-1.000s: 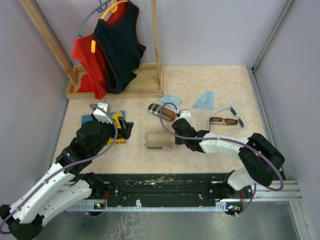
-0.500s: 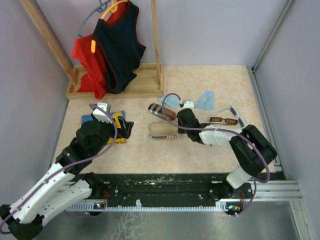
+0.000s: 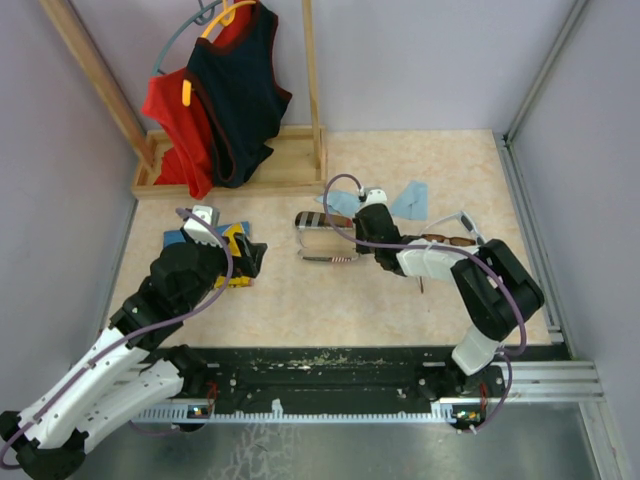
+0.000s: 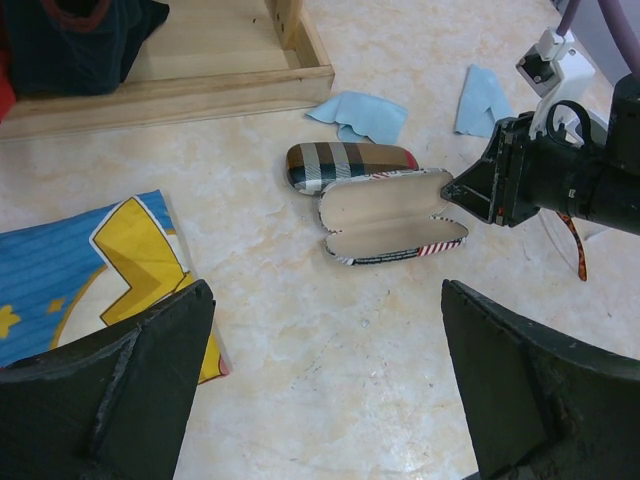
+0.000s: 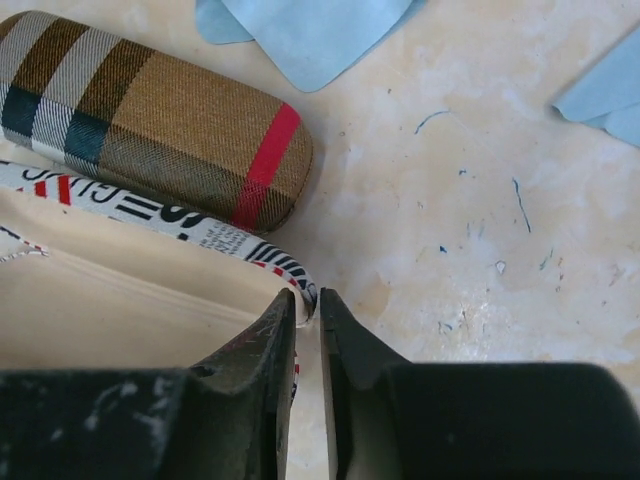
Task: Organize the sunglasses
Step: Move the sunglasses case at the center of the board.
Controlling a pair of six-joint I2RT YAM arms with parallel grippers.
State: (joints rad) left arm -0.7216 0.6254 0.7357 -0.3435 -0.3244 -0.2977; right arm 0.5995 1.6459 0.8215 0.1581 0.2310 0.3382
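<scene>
Pinching open case (image 5: pixel 120 290) rim, right pincer (image 5: pixel 307 312)

Left gripper (image 4: pixel 330 390) spread wide, right gripper (image 5: pixel 308 318) pinched nearly closed.

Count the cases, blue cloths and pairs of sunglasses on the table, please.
Cases: 2 (plaid case, flag-print case)
Light-blue cloths: 2
Sunglasses: 2 (brown pair, white-grey pair)
Total: 6

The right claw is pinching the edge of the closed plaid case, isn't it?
No. The right claw is pinching the edge of the open printed case; the closed plaid case lies just beside it, not gripped. The right wrist view shows this.
</scene>
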